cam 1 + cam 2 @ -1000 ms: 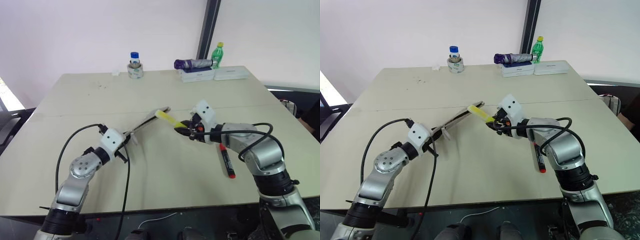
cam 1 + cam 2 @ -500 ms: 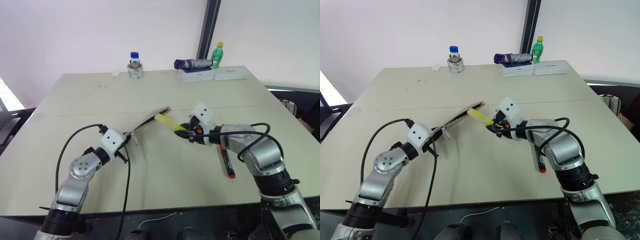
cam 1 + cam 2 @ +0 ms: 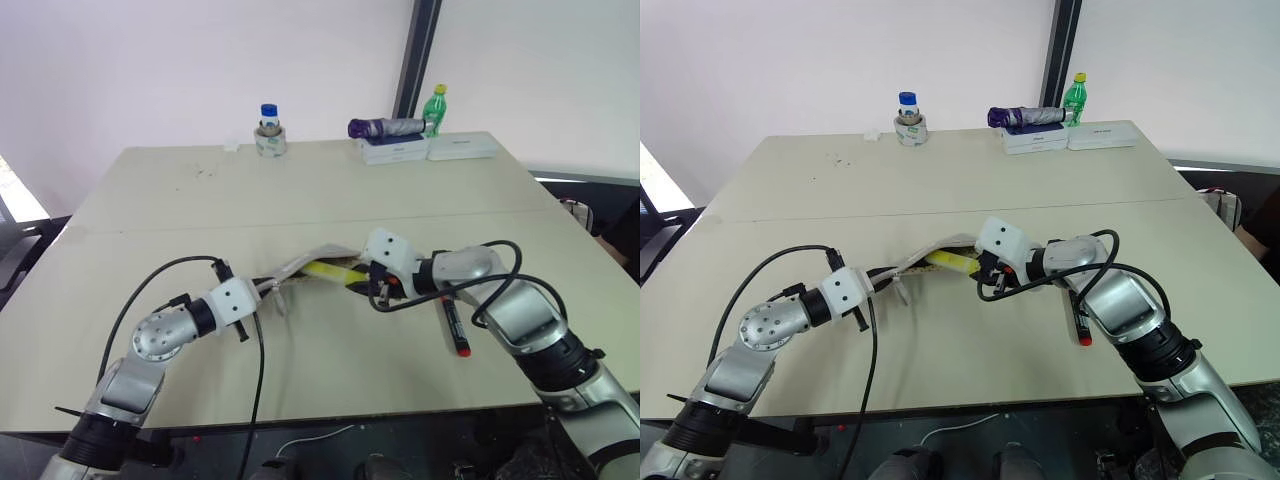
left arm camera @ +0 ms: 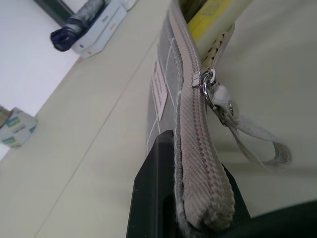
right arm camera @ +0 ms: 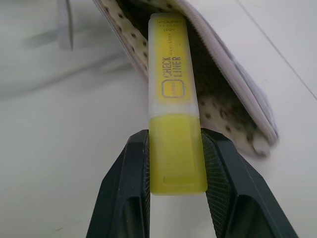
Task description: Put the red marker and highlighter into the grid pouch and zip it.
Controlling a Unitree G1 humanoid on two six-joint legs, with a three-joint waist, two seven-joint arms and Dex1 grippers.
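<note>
The grey grid pouch (image 3: 300, 265) lies at mid-table with its zip open. My left gripper (image 3: 258, 287) is shut on the pouch's near end; one black finger (image 4: 156, 163) presses against its side. The white zip pull strap (image 4: 250, 134) hangs loose beside it. My right gripper (image 5: 174, 135) is shut on the yellow highlighter (image 5: 172, 94), holding its rear half. The highlighter's front end sits just inside the pouch's open mouth (image 5: 218, 74), over the dotted lining. The red marker (image 3: 453, 326) lies on the table partly under my right forearm, apart from both grippers.
At the table's far edge stand a blue-capped jar on a tape roll (image 3: 269, 130), a folded purple umbrella (image 3: 385, 127) on white boxes (image 3: 430, 150), and a green bottle (image 3: 436, 105). A black cable (image 3: 160, 285) loops by my left arm.
My right gripper has carried the highlighter left and down, so its tip is now in the pouch mouth. My left gripper has drawn the pouch end slightly back and rolled it.
</note>
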